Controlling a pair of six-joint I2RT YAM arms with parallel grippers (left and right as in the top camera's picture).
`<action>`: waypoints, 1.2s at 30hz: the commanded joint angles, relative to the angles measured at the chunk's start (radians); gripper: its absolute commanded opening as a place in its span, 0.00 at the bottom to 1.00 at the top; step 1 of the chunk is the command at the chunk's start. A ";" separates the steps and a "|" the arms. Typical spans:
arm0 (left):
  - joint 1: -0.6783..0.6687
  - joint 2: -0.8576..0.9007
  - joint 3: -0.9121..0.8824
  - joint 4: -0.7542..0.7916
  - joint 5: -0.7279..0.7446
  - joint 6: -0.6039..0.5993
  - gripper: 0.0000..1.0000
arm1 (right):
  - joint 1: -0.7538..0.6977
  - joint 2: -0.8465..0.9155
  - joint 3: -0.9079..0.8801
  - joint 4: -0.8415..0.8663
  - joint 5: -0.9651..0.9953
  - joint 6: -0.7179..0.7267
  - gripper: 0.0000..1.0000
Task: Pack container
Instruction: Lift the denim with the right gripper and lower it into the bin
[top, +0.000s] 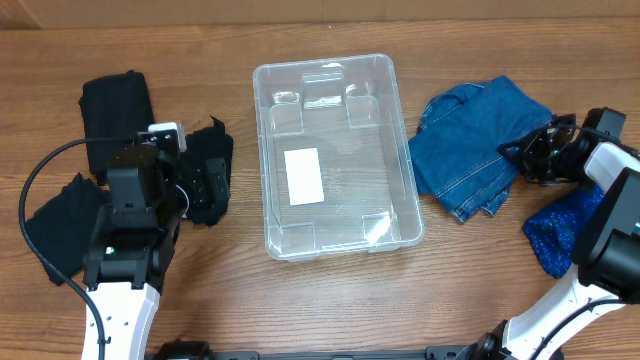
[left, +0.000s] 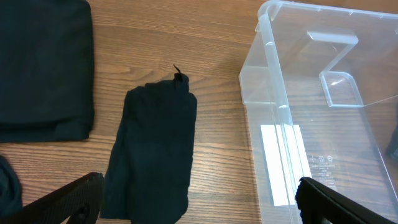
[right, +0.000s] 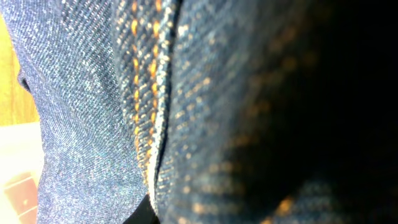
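The clear container stands in the middle of the table with nothing in it, a white label on its base; the left wrist view shows its near wall. My left gripper is open and empty high above a small black cloth, left of the container. My right gripper lies at the right edge of the blue jeans. Denim with orange stitching fills the right wrist view and hides the fingers; the gripper seems shut on the jeans.
A folded black garment lies at the back left, also in the left wrist view. Another black cloth lies at the front left. A blue patterned cloth lies under the right arm.
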 joint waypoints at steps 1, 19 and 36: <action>-0.006 0.005 0.028 0.002 0.003 -0.014 1.00 | 0.031 0.011 0.092 -0.061 -0.015 -0.002 0.04; -0.006 0.005 0.028 0.009 -0.051 -0.014 1.00 | 0.065 -0.406 0.578 -0.297 -0.296 -0.077 0.04; -0.006 0.005 0.028 0.010 -0.052 -0.014 1.00 | 0.588 -0.617 0.558 -0.550 -0.272 -0.119 0.04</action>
